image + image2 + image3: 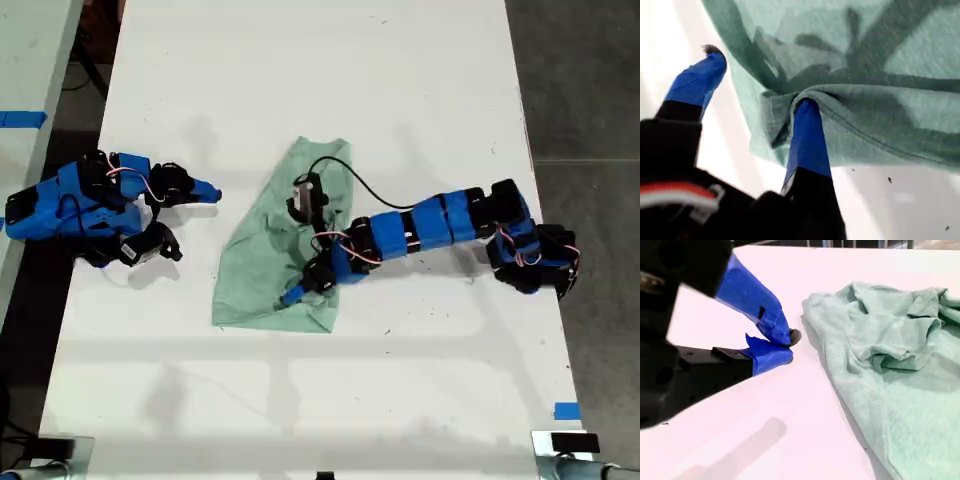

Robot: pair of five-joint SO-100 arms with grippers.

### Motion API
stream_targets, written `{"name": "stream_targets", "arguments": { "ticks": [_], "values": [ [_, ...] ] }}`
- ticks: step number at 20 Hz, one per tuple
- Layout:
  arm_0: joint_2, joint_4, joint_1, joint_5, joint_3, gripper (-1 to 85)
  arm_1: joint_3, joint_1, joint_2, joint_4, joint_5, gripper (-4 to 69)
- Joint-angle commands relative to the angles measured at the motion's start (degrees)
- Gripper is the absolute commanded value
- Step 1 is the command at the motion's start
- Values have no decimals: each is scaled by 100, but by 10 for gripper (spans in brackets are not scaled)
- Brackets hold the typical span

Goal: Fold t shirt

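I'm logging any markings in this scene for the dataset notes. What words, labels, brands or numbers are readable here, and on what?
None can be read in any view.
The t shirt is plain mint green, with no print or tag showing.
My first gripper and my second gripper carry only plain blue tape.
The white table has no readable writing.

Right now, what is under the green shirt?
One blue fingertip of my first gripper is tucked under a fold of the t shirt. The white table lies beneath it. Anything else under there is covered.
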Motion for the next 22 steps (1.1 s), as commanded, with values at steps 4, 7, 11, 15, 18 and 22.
{"name": "stream_targets", "arguments": {
  "ticks": [4, 7, 11, 15, 18, 22],
  "values": [
    [35, -97, 97, -70, 88, -1, 35, -53, 2206, 703, 35, 331],
    [35, -97, 105, -70, 88, -1, 1424, 114, 3683, 800, 167, 285],
    [35, -97, 97, -70, 88, -1, 5212, 738, 6416, 659, 686, 207],
    [35, -97, 88, -70, 88, -1, 9686, 1063, 9905, -932, 729, 32],
    [35, -97, 62, -70, 88, -1, 11479, 1028, 13166, -9, 422, 24],
    [35, -97, 62, -70, 88, -1, 12173, 1222, 13913, 1099, -255, 32]
  ]
}}
